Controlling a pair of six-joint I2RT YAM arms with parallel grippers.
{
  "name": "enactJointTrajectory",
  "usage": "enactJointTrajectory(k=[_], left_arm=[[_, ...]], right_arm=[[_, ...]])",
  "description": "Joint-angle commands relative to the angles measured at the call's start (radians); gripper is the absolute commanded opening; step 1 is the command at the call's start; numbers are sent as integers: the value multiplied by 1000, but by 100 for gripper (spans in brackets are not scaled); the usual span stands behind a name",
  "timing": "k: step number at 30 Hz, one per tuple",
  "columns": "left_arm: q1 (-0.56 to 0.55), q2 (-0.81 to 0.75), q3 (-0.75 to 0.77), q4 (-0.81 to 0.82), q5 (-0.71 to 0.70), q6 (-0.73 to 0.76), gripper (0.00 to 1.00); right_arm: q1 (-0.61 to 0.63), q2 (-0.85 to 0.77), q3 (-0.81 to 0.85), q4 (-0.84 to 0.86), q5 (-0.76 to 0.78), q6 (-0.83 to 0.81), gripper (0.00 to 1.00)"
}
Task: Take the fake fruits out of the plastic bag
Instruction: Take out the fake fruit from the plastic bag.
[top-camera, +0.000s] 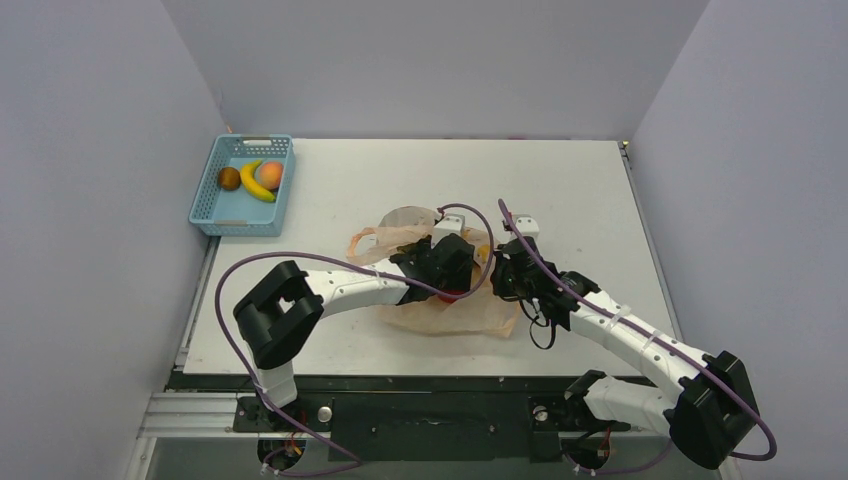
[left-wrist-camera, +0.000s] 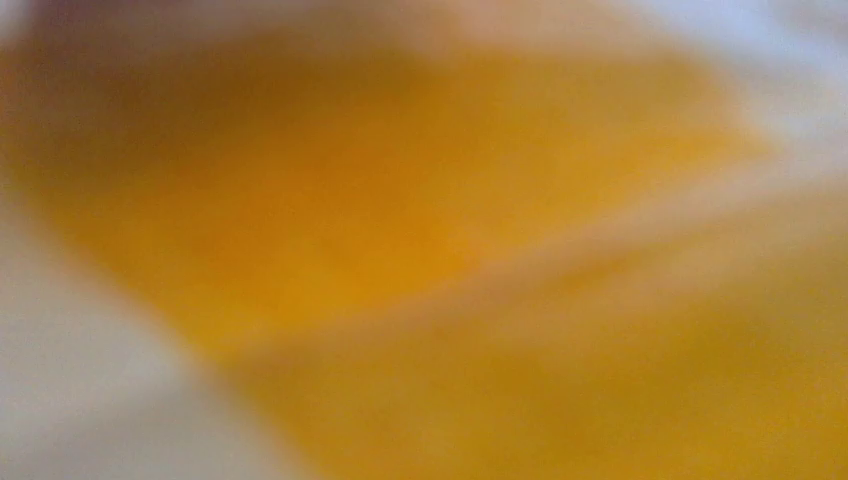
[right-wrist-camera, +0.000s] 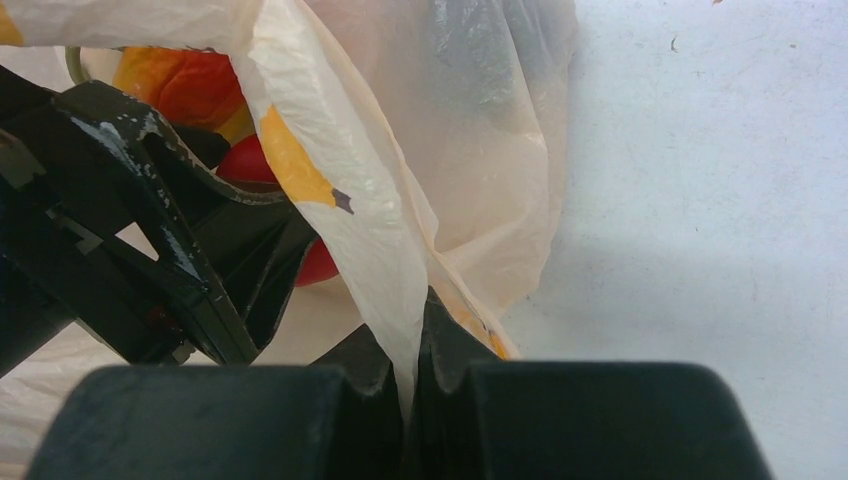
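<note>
The peach plastic bag lies crumpled mid-table. My left gripper reaches down into its mouth. The left wrist view is only an orange-yellow blur, with the bag film against the lens and no fingers visible. A red fruit and an orange fruit sit inside the bag beside the left gripper's black fingers. I cannot tell how far those fingers are apart. My right gripper is shut on a fold of the bag's edge, at the bag's right side.
A blue mesh basket stands at the table's far left. It holds a banana, a brown fruit and a peach-coloured fruit. Grey walls close in the table on three sides.
</note>
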Motion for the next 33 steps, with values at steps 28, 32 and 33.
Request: enactJointTrajectory(k=[28, 32, 33], left_arm=[[-17, -40, 22, -111, 29, 37, 25], [-14, -153, 21, -146, 64, 67, 19], [-14, -193, 25, -157, 65, 72, 19]], right_arm=[[4, 5, 7, 35, -9, 1, 0], [4, 7, 14, 36, -13, 2, 0], [4, 8, 16, 36, -14, 3, 0]])
